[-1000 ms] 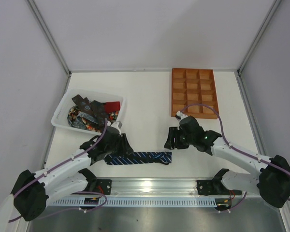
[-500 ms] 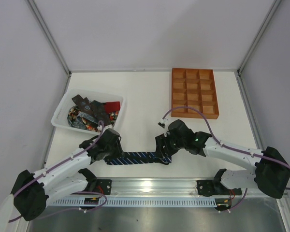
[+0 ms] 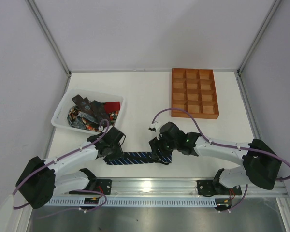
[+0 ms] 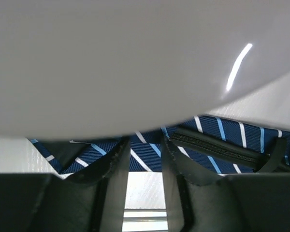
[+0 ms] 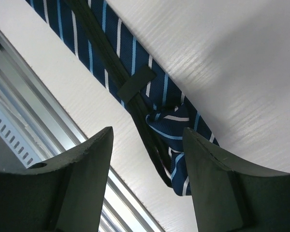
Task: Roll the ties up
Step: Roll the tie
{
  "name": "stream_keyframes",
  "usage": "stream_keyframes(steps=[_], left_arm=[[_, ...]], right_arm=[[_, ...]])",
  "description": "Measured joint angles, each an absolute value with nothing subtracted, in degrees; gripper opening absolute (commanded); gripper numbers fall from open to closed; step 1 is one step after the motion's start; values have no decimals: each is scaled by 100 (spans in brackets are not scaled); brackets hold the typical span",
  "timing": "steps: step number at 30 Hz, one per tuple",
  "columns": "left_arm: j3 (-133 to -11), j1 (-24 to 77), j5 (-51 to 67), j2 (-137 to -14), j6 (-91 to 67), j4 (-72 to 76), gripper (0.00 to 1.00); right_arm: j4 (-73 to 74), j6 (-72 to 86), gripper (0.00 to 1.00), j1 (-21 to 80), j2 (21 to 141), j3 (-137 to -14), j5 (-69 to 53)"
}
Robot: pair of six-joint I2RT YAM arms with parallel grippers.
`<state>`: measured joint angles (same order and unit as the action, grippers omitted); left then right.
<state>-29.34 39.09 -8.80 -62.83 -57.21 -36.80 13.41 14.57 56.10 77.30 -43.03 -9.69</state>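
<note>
Navy striped tie (image 3: 137, 158) lies flat, right end folded beneath released right pincer (image 5: 147, 133); left pincer (image 4: 145, 145) unclear.

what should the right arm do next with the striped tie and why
Probably lower the right gripper a little and close on the right end of the navy striped tie. Its jaws stand open astride that bunched end without gripping it, while the left gripper sits at the other end, so a grip here looks like the way to start the roll.
</note>
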Motion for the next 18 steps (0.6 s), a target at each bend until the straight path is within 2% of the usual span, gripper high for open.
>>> stream_keyframes(steps=[8,11,18], left_arm=[[-2989,3909,-882,-6436,-5765,-3579,14],[-2989,3909,-882,-6447,-5758,-3518,1],[-2976,3909,-899,-6324,-5756,-3518,0]], right_arm=[[1310,1332,63,5610,7922,-4303,-923],[1291,1321,62,5610,7926,-4303,-921],[1286,1299,62,5610,7983,-4303,-904]])
